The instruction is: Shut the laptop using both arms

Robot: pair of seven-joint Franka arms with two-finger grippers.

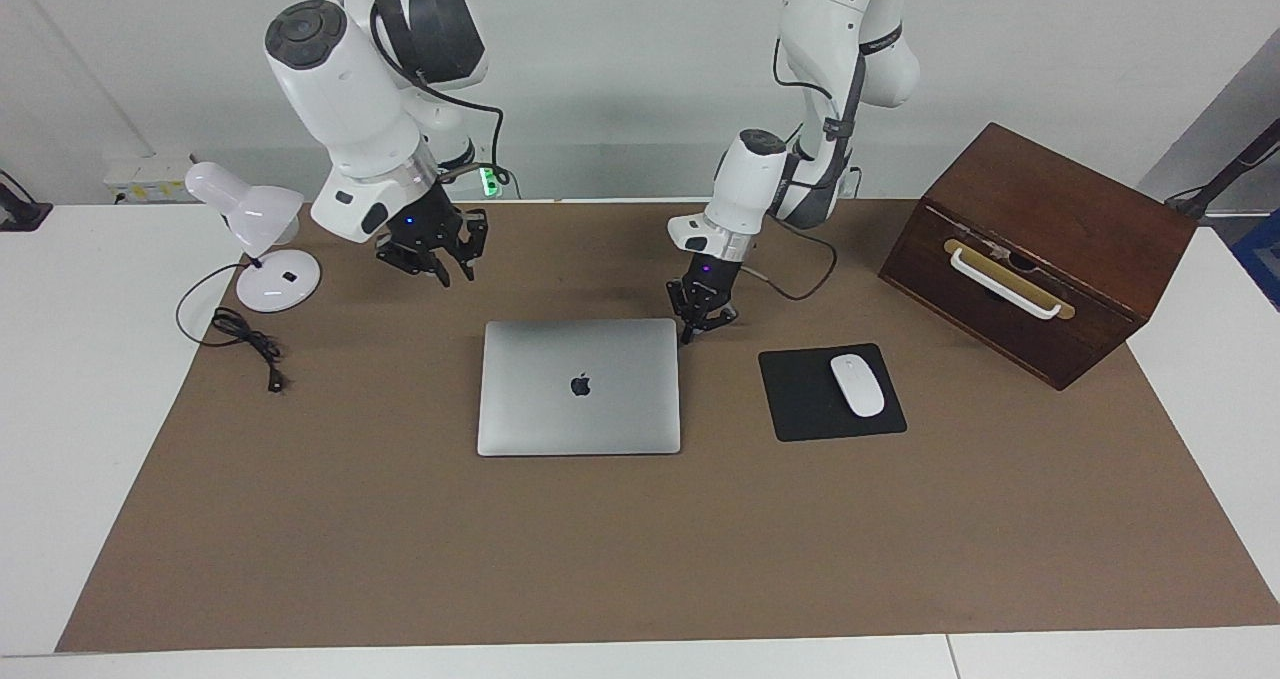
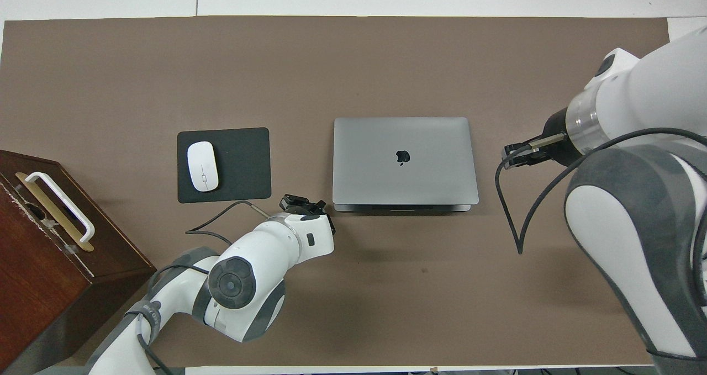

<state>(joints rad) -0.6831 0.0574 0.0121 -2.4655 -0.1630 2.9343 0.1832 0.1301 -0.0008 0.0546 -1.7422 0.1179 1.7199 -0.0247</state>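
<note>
The closed laptop [image 1: 579,386] bore a dark apple logo [image 1: 580,386] at the centre of its silver-grey lid, visible in both views. No other lettering, number or label could be read anywhere.

I see the laptop [image 1: 579,387] lying shut and flat mid-tabletop [image 1: 600,549], low enough to pass over. The stretch of tabletop farther from the robots than it is bare. Toward the left arm's end, mousepad [image 1: 830,392] with mouse [image 1: 857,385] lies near the laptop, a narrow lane between them; the tall wooden box [image 1: 1040,249] blocks that end. Toward the right arm's end, lamp [image 1: 255,239] and its cord [image 1: 245,337] clutter the edge. Left gripper [image 1: 702,321] hangs just beside the laptop's near corner; right gripper [image 1: 435,259] is raised clear of it, over bare tabletop
</note>
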